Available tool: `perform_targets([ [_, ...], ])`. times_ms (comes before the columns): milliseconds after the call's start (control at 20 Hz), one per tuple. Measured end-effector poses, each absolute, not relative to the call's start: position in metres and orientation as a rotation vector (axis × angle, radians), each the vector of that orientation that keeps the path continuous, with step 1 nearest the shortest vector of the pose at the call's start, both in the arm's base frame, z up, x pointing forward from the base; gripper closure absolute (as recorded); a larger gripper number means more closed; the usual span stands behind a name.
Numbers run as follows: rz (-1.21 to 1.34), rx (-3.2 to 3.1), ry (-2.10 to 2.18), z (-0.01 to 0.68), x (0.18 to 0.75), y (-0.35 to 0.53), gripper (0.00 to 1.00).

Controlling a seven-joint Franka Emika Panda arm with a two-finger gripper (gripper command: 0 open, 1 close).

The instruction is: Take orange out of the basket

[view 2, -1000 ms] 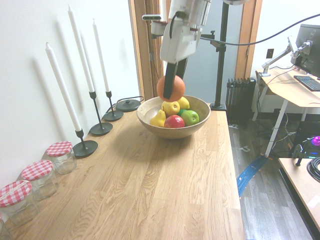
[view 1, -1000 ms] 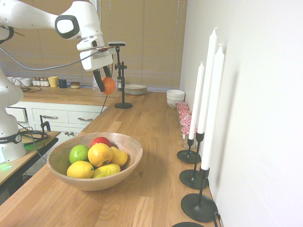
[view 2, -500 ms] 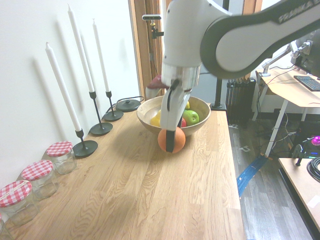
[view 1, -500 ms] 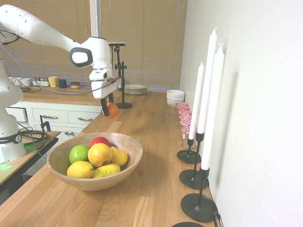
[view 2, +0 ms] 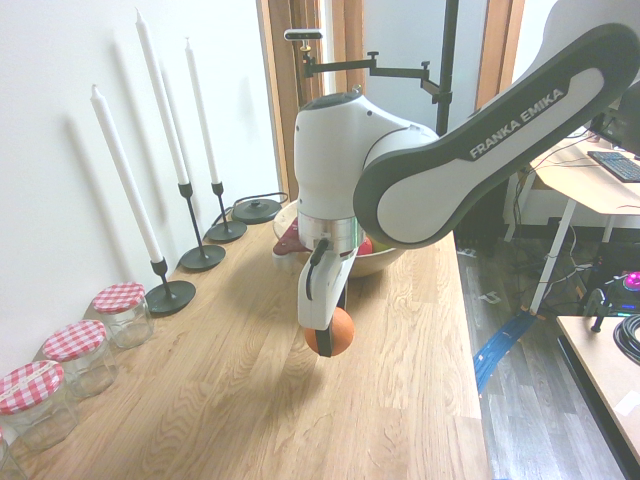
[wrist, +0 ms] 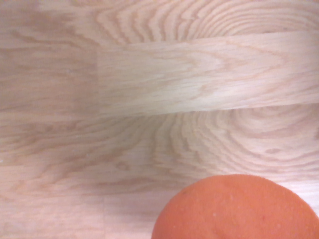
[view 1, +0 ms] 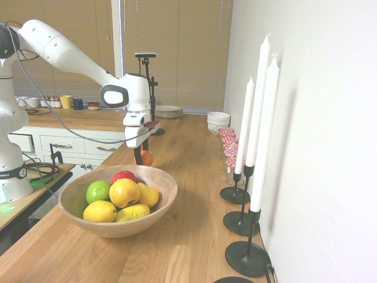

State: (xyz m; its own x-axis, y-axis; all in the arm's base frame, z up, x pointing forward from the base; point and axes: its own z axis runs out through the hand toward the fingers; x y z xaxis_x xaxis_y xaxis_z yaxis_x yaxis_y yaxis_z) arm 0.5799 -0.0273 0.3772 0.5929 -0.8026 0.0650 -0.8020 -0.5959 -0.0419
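I see round deep-orange fruit (view 2: 333, 333) clamped in two-finger gripper (view 2: 325, 335), already outside wide wooden bowl (view 1: 158, 175), low over countertop just beside it. Left: set down, release.

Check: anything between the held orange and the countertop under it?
Nothing visible. The claw holds the orange outside the basket; the wrist view shows only bare wooden countertop beneath the fruit.

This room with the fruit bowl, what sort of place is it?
Probably a robot lab with a mock kitchen: a long wooden worktop, stacked plates near the window blinds, and drawers under a side counter.
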Motion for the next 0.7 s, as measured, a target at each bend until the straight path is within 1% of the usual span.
perform_targets([
  [350, -0.096, -2.798, 1.426, 0.3641, 0.5814, -0.0295, 1.0],
  [400, -0.096, -2.798, 1.427, 0.364, 0.5814, -0.0293, 0.0],
  [700, -0.096, -2.793, 1.434, 0.3642, 0.5816, -0.0256, 0.0],
])
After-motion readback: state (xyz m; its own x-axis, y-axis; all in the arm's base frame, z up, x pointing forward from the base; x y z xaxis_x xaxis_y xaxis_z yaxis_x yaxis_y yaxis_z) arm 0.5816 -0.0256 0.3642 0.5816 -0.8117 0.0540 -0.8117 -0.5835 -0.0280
